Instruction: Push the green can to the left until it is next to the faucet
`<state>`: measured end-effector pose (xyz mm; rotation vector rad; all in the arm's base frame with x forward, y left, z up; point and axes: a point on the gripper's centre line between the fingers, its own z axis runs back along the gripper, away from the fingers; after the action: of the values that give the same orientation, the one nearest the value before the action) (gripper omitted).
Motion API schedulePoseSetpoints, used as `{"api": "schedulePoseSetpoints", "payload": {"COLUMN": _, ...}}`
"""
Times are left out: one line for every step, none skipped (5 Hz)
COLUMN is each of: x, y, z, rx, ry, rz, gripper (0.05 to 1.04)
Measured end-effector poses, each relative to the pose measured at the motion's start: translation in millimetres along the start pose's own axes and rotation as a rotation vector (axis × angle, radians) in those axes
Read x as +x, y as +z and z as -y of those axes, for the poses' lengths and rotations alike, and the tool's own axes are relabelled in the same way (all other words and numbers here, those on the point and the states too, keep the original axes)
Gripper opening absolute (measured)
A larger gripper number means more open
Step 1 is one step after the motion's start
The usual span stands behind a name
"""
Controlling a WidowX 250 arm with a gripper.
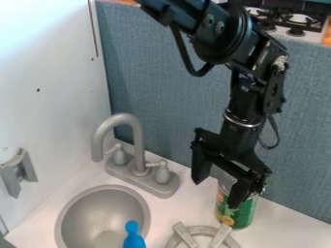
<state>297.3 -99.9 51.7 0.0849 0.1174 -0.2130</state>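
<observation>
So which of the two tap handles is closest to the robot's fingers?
The handle between the spout and the green can, nearest the fingers; the other handle is beyond the spout, nearer the white wall.

The arm (255, 80) is black, with a bluish sheen on its upper section. A large, rounded joint (223, 36) has curved edges, and small, pale round screws (208, 20) sit on the housing beside it. A thick black cable (183, 53) loops out under that section, and a thinner dark wire (276, 131) curves along the lower part. A narrow silvery ring (241, 122) circles the slim wrist. The black end effector (216, 195) has two chunky, angular fingers (201, 166).
</observation>
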Motion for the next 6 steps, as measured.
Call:
{"api": "schedulePoseSetpoints", "payload": {"x": -3, "y": -13, "z": 0, "rx": 0.006, "ry": 0.002, "rz": -0.039, "gripper": 1.001}}
{"api": "schedulePoseSetpoints", "payload": {"x": 7, "y": -16, "z": 3, "rx": 0.005, "ry": 0.072, "rz": 0.022, "gripper": 1.001}}
{"api": "schedulePoseSetpoints", "payload": {"x": 22, "y": -25, "z": 18, "rx": 0.034, "ry": 0.085, "rz": 0.056, "gripper": 1.001}}
{"api": "schedulePoseSetpoints", "payload": {"x": 42, "y": -35, "z": 27, "rx": 0.022, "ry": 0.088, "rz": 0.061, "gripper": 1.001}}
{"api": "schedulePoseSetpoints", "payload": {"x": 61, "y": -46, "z": 34, "rx": 0.011, "ry": 0.071, "rz": 0.046, "gripper": 1.001}}
{"api": "schedulePoseSetpoints", "payload": {"x": 77, "y": -53, "z": 44, "rx": -0.027, "ry": 0.017, "rz": 0.054, "gripper": 1.001}}
